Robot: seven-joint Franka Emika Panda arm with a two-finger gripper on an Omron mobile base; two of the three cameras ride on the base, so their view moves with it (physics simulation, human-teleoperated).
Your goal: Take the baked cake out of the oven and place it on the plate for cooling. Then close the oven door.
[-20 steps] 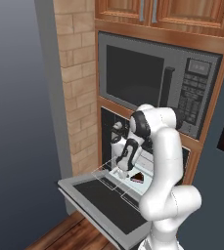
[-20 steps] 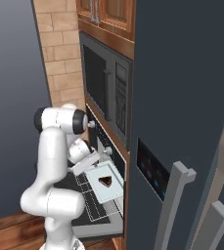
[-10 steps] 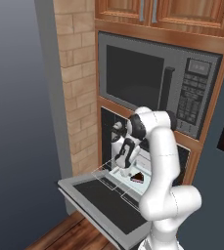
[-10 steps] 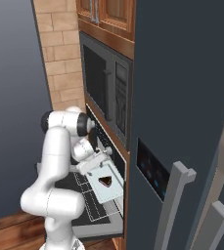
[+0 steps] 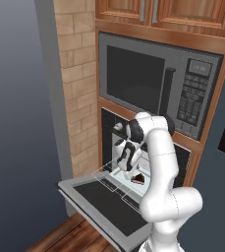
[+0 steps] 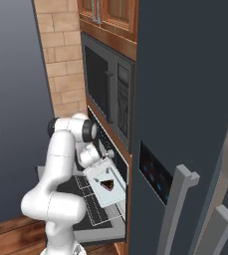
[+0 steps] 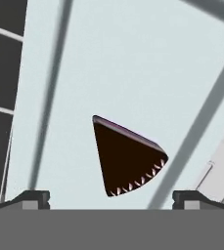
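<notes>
— One slice of cake sits on a pale tray pulled out over the oven door, which hangs open.

— Is the gripper holding it?

— No — its two tips are wide apart, just above the slice, one on each side.

— What could go wrong?

— The cake looks soft. A hard squeeze could squash it, and a crooked grab could push it along the tray or tip it off.
</notes>
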